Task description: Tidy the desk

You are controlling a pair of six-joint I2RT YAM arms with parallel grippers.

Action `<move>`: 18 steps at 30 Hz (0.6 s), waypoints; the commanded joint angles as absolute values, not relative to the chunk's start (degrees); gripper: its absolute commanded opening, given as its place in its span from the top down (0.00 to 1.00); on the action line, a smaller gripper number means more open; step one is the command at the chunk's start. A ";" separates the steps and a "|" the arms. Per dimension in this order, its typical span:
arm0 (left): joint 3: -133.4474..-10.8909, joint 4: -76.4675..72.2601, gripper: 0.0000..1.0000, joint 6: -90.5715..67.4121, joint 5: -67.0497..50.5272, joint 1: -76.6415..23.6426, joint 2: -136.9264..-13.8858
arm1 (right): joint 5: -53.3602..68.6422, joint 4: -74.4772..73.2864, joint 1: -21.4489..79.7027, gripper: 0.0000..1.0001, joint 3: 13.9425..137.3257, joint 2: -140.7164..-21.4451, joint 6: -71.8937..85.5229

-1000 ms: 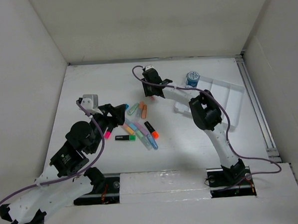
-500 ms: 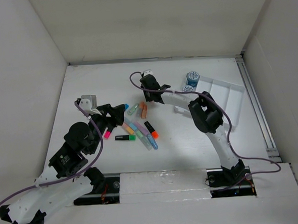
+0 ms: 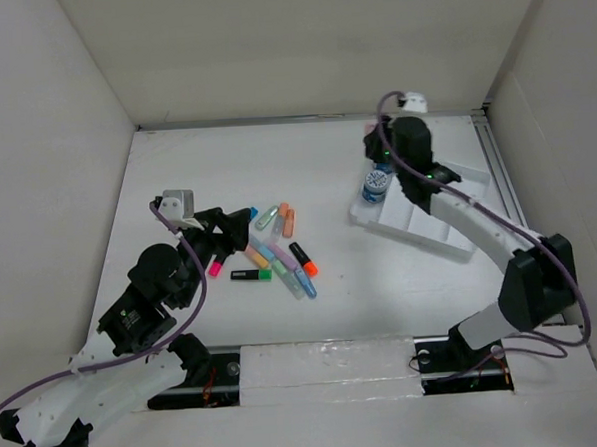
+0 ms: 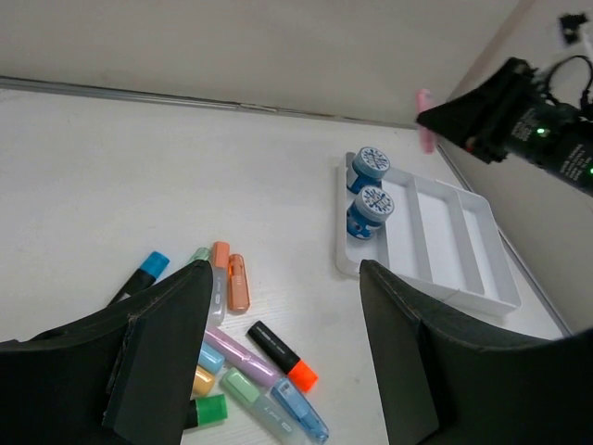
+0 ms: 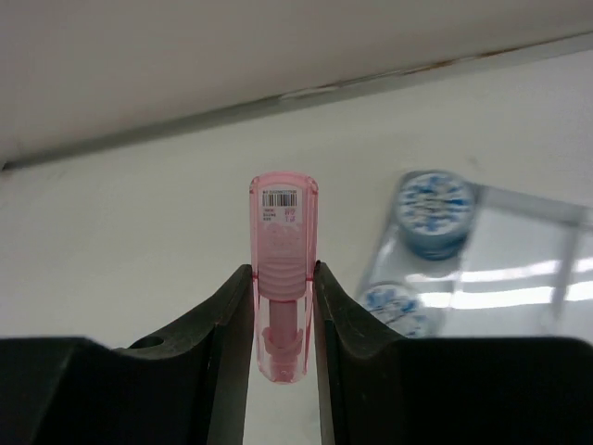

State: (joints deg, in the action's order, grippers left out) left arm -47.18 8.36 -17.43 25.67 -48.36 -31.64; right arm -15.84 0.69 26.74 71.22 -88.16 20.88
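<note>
The desk (image 3: 326, 167) is a white tabletop with several highlighters (image 3: 275, 253) scattered left of centre. My right gripper (image 3: 378, 147) hangs above the left end of the white compartmented tray (image 3: 421, 237). It is shut on a pink highlighter (image 5: 283, 269), held upright between the fingers. The highlighter also shows in the left wrist view (image 4: 424, 108). Two blue-capped jars (image 4: 369, 185) stand in the tray's left compartment. My left gripper (image 3: 229, 227) is open and empty, high over the left side of the highlighter pile (image 4: 250, 357).
White walls enclose the desk on three sides. A metal rail (image 3: 513, 207) runs along the right edge past the tray. A black highlighter with an orange cap (image 3: 302, 259) lies nearest the tray. Bare tabletop lies between the pile and the tray.
My right arm has swung from the back of the highlighter pile to the right, above the tray's left end, carrying the pink highlighter. The left arm has not moved.
</note>
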 commanded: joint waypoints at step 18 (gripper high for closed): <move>-46.41 5.80 0.40 -17.23 25.66 -48.25 -33.13 | -2.72 6.94 3.08 0.60 62.84 -96.86 28.92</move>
State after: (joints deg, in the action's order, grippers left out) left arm -46.63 8.36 -17.43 25.50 -48.36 -32.97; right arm -3.38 4.45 4.27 58.94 -97.89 28.45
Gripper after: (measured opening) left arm 0.606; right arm 0.388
